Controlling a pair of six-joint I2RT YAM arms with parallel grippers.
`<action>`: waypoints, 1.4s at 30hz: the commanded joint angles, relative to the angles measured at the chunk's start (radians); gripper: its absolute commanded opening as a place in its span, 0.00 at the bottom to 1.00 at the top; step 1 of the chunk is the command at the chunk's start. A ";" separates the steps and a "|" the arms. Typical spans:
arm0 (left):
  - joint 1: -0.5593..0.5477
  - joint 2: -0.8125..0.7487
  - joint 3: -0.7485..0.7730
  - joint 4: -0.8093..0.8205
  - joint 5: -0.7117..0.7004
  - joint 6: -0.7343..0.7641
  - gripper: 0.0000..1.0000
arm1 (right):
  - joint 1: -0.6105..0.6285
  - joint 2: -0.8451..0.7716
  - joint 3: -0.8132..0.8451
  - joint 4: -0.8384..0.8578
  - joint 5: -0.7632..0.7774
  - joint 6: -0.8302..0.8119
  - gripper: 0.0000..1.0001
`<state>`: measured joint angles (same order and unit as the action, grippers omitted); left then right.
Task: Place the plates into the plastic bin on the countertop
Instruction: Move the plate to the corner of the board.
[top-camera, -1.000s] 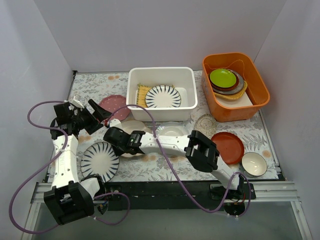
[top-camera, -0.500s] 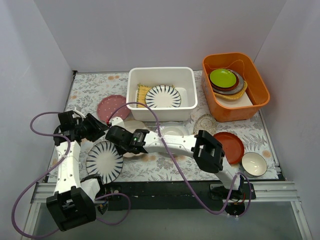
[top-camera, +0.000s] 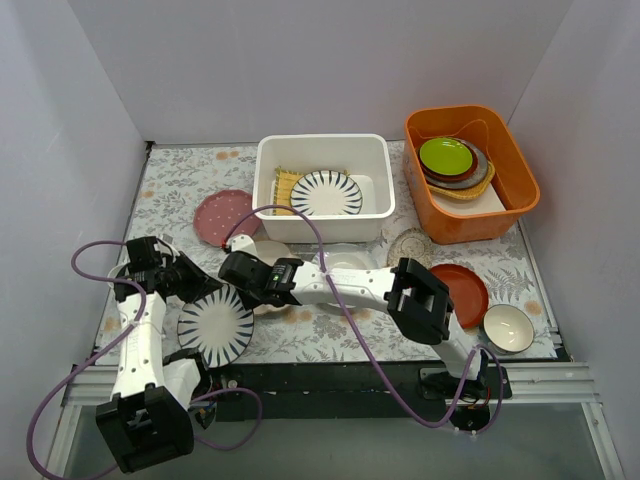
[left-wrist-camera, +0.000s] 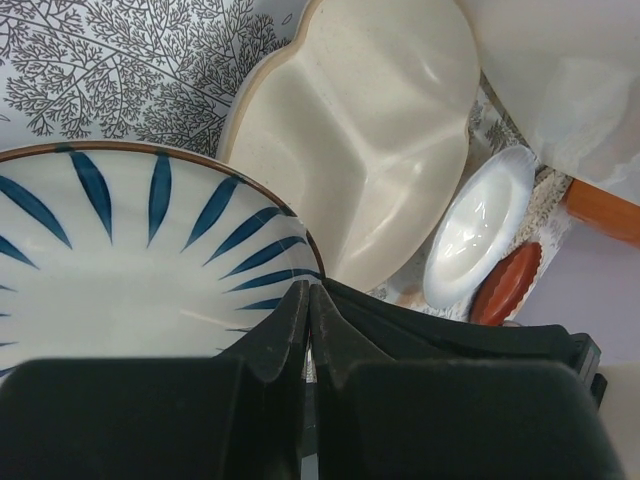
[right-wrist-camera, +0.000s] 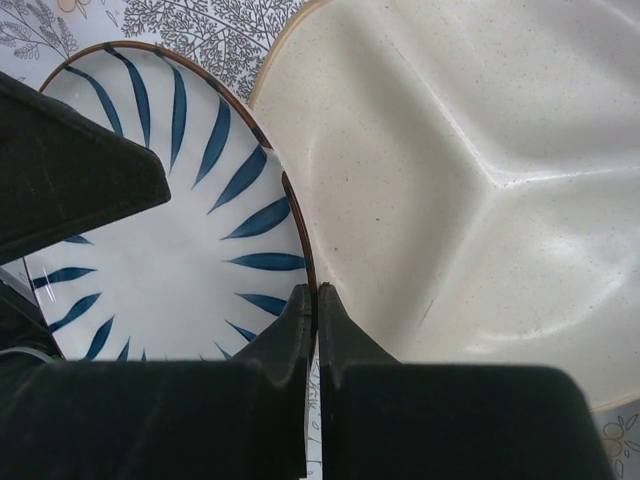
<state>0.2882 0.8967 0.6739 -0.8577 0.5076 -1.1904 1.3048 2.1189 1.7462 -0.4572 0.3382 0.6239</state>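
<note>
The right gripper (right-wrist-camera: 314, 300) has its fingers nearly closed, pinching the brown rim of the striped plate (right-wrist-camera: 170, 230). Just beside that rim is the edge of the cream sectioned plate (right-wrist-camera: 460, 180). The left gripper (left-wrist-camera: 307, 300) has its fingers pressed together at the same rim, but I cannot tell whether they grip it. Bare tabletop (top-camera: 165, 190) lies to the far left, beside the pink plate (top-camera: 222, 213). The white bin (top-camera: 322, 142) stands behind, with another striped plate (top-camera: 326, 192) inside it.
</note>
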 joint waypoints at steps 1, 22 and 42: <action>-0.021 -0.016 -0.008 -0.030 -0.026 0.000 0.00 | -0.013 -0.114 -0.033 0.089 0.015 0.016 0.01; -0.040 -0.001 -0.005 0.014 -0.026 0.009 0.00 | -0.042 -0.332 -0.269 0.075 0.015 0.026 0.01; -0.040 -0.021 -0.050 0.063 0.054 0.028 0.00 | -0.096 -0.662 -0.726 0.094 0.071 0.108 0.01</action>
<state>0.2527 0.8989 0.6281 -0.8185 0.5278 -1.1831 1.2255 1.5299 1.0462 -0.3981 0.3428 0.6846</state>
